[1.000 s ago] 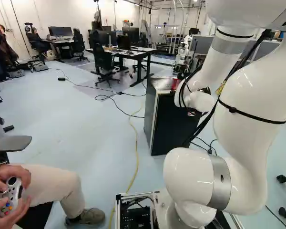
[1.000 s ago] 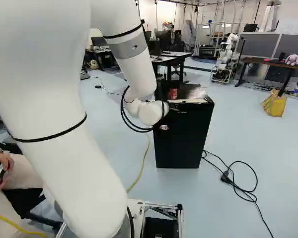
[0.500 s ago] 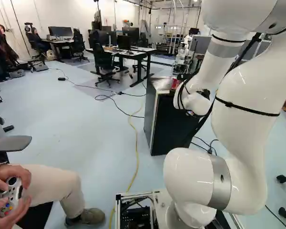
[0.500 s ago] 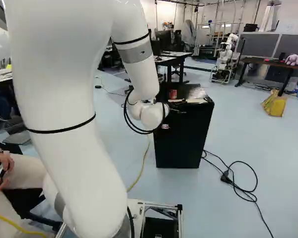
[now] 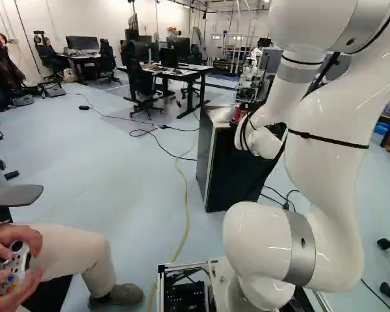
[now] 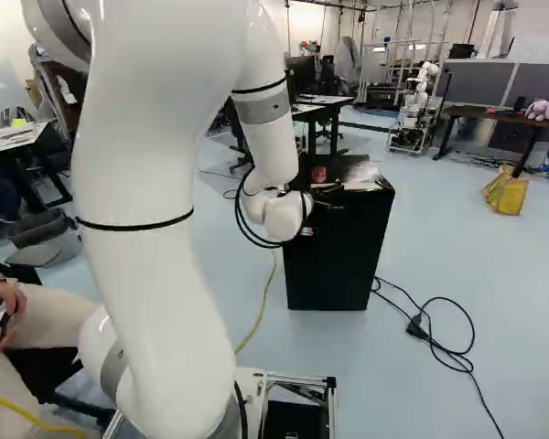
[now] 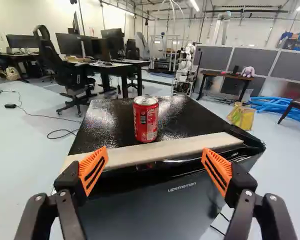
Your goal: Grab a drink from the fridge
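Going by the left base view, ease level toward the fridge [image 5: 231, 174]. In the right base view, keep the arm [image 6: 146, 183] clear of its edge. In the wrist view, find the gripper [image 7: 154, 156] spread wide, gripping nothing; centre on the red can [image 7: 146, 120], upright ahead atop the fridge, before closing.

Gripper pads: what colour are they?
The pads are bright orange with dark slots, seen best in the wrist view.
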You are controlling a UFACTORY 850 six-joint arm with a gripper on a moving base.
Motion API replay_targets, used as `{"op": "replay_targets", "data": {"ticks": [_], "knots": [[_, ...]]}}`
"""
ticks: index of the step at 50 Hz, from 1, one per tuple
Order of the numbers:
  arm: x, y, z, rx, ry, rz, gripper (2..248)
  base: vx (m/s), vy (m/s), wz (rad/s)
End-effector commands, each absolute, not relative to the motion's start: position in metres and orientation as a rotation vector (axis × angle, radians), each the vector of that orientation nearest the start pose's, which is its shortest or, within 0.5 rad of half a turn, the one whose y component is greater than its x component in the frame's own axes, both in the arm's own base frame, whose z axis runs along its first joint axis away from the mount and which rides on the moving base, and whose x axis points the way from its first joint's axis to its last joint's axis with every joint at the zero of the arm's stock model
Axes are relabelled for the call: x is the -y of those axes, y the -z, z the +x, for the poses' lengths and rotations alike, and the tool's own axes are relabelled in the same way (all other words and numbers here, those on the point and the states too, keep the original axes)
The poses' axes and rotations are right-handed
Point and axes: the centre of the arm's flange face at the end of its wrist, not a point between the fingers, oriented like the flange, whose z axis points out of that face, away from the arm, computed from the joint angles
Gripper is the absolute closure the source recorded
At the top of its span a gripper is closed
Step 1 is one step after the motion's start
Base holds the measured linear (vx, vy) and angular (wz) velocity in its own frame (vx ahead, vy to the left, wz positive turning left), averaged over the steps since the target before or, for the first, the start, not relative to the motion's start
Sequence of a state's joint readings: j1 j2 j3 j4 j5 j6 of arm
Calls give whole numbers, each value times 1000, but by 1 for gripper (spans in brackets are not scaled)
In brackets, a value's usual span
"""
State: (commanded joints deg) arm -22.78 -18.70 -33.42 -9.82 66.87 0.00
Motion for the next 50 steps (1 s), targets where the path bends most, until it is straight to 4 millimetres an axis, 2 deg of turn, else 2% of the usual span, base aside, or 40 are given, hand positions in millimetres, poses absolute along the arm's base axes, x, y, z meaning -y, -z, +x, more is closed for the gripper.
{"op": "replay_targets", "data": {"ticks": [15, 50], "knots": [[169, -334, 451, -233, 2190, -2482, 3, 0, 0, 0], [173, -328, 489, -200, 2226, -2441, 3, 0, 0, 0]]}}
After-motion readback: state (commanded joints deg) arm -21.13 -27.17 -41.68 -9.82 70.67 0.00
